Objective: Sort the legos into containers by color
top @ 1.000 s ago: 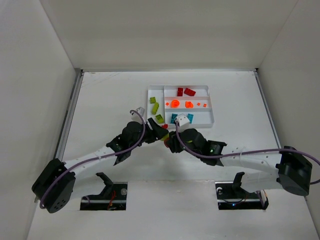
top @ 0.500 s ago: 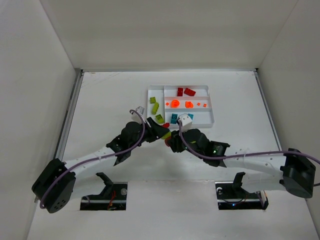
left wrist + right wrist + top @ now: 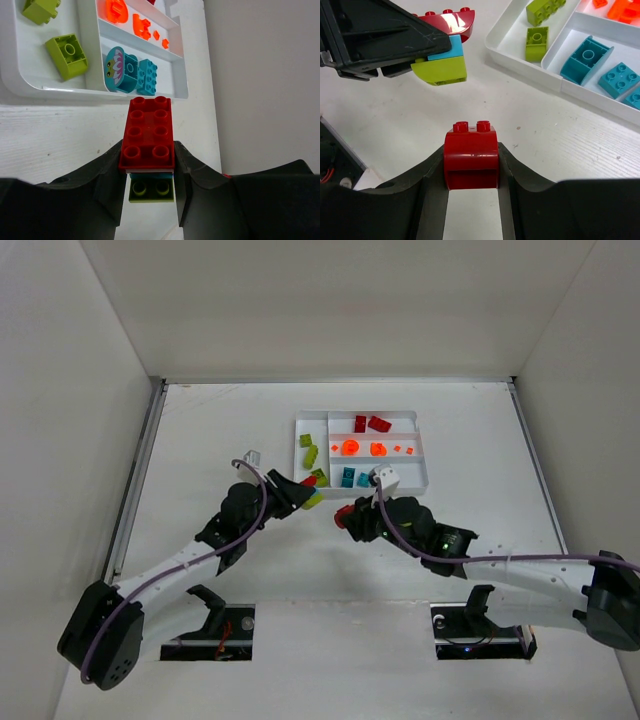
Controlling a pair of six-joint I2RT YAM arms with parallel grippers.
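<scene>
My left gripper point(image 3: 150, 175) is shut on a stack of legos point(image 3: 148, 133): a red brick on top, a thin teal piece, a lime green brick below. The stack shows in the top view point(image 3: 311, 492) and in the right wrist view point(image 3: 445, 45), held above the table just in front of the white tray point(image 3: 425, 480). My right gripper point(image 3: 471, 172) is shut on a rounded red brick point(image 3: 471, 154), also seen in the top view point(image 3: 346, 514). The two grippers are apart. The tray holds lime green bricks point(image 3: 67, 55), teal bricks point(image 3: 131, 71), orange pieces point(image 3: 116, 10) and red bricks point(image 3: 371, 423) in separate sections.
White walls enclose the table on the left, back and right. The tray's near rim point(image 3: 95, 92) lies right ahead of the left gripper. The arms' bases point(image 3: 220, 620) sit at the near edge.
The two grippers have pulled apart: the left moved left with the stack, the right moved right with the rounded red brick, which has come off the stack.
</scene>
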